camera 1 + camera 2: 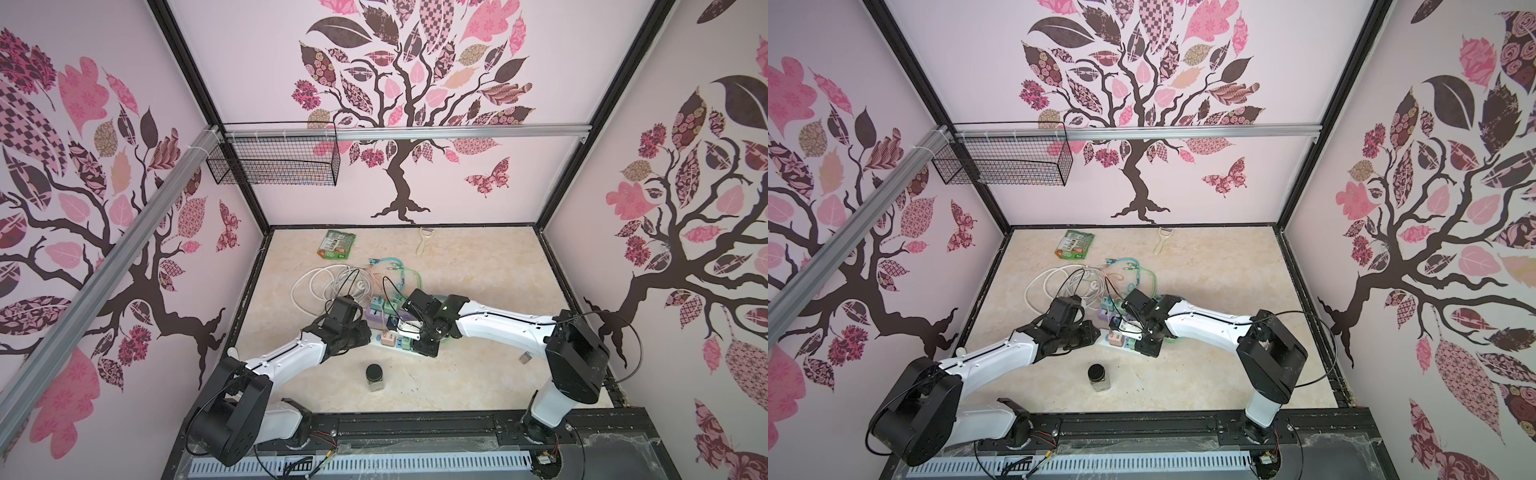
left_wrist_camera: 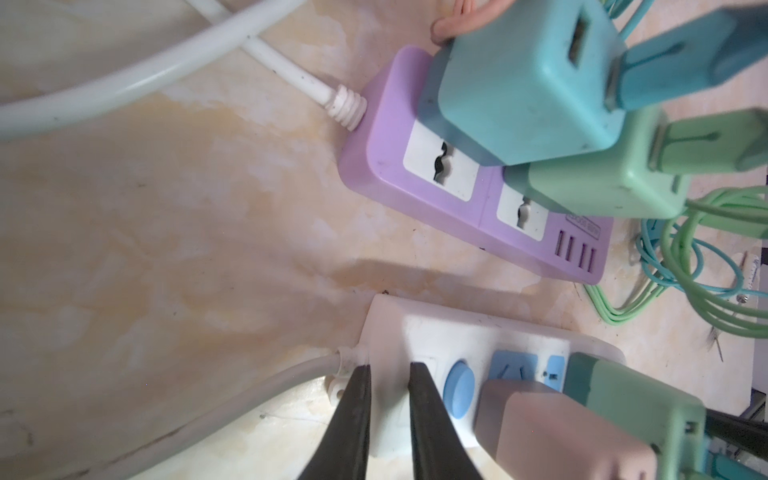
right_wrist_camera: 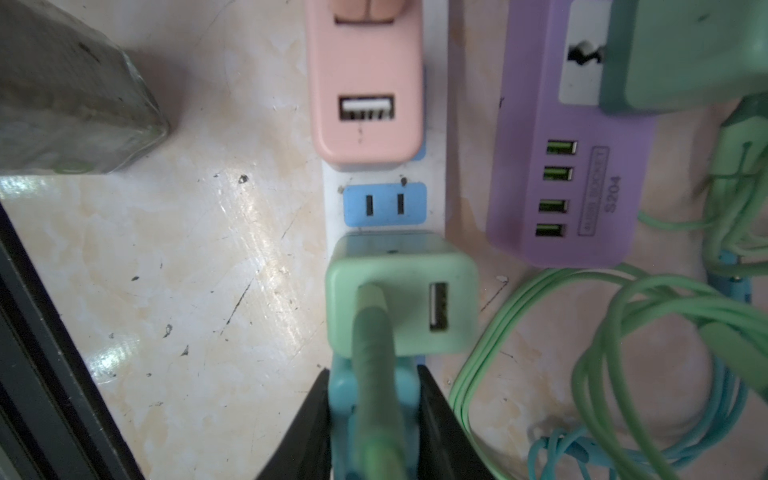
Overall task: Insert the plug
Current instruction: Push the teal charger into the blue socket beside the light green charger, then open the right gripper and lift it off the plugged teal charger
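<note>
Tree-patterned walls box in a beige marbled desk (image 1: 478,291). A white power strip (image 2: 519,332) lies near the desk's middle, a little toward the front edge, with its long axis roughly along that edge. The left gripper (image 2: 390,369) has its jaws nearly pressed together and holds nothing; its tips rest on the strip's cable end. At the opposite end the right gripper (image 3: 373,372) pinches a blue plug (image 3: 343,386) from both sides, just beside a green charger (image 3: 399,299) already seated in the strip. The plug therefore sits straight between the right arm's jaws, over the strip's last place. Whether its prongs are fully home is hidden. The push likely goes straight down into the strip's face, while the left arm pins the other end.
</note>
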`<state>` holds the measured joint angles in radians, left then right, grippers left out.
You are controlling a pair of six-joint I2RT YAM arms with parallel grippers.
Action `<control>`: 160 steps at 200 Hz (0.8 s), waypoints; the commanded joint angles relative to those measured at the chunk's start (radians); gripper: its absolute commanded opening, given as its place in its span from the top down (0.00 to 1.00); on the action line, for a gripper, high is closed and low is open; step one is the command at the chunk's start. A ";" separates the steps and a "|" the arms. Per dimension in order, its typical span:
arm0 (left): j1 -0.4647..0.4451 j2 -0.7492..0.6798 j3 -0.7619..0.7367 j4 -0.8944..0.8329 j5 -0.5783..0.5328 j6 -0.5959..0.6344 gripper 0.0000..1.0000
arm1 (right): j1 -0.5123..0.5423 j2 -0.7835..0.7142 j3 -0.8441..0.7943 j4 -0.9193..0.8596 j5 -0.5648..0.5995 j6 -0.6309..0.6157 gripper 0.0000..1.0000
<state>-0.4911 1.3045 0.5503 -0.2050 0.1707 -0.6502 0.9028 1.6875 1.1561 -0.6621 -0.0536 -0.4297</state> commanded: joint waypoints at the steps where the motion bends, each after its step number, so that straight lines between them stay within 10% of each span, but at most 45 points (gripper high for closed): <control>1: 0.004 -0.017 -0.029 -0.019 0.006 0.014 0.79 | -0.007 -0.002 -0.012 -0.040 0.019 0.014 0.64; 160: 0.007 -0.019 -0.021 -0.034 0.012 0.023 0.79 | -0.005 -0.139 -0.002 -0.065 -0.026 0.044 0.38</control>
<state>-0.4904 1.2930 0.5457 -0.2234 0.1780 -0.6460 0.9009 1.6089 1.1507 -0.6922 -0.0738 -0.4046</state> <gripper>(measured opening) 0.210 0.598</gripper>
